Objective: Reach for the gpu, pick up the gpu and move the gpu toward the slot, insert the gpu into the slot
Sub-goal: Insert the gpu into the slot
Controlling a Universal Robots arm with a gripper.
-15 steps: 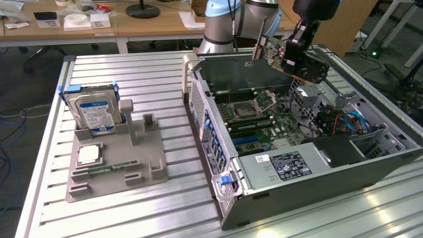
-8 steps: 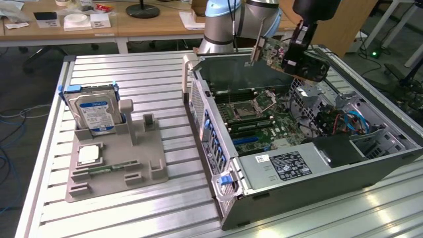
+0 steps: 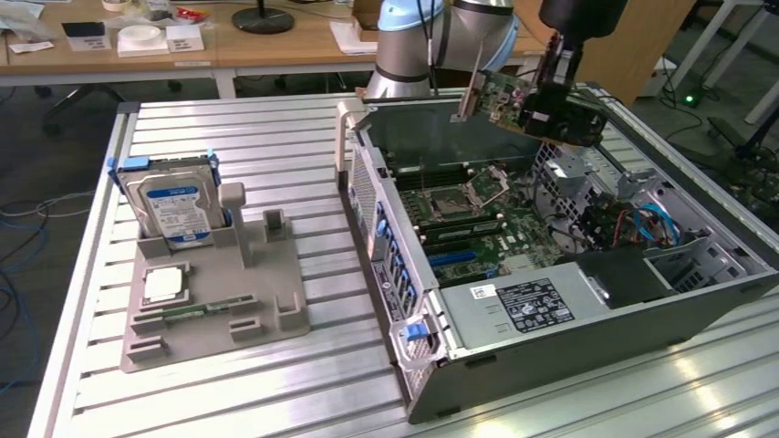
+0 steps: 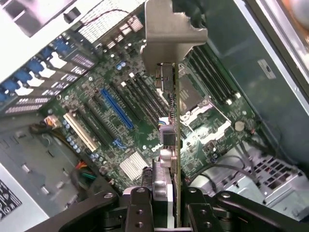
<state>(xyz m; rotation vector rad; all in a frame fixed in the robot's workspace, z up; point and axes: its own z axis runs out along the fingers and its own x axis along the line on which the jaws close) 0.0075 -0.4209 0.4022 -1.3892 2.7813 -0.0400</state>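
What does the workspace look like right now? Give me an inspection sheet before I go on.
Surface: ribbed aluminium table, carrying an open grey computer case.
Job's things: thin green circuit card with pale metal bracket, held aloft over the case; long blue plastic slot on the green motherboard, unoccupied.
Clutter: grey holder tray with silver hard drive, square processor chip, narrow memory stick.
Grippers: black pincer shut on the card.
Cables: blue cables inside the case.
Surroundings: wooden desks behind; floor cables at the exterior view's left.
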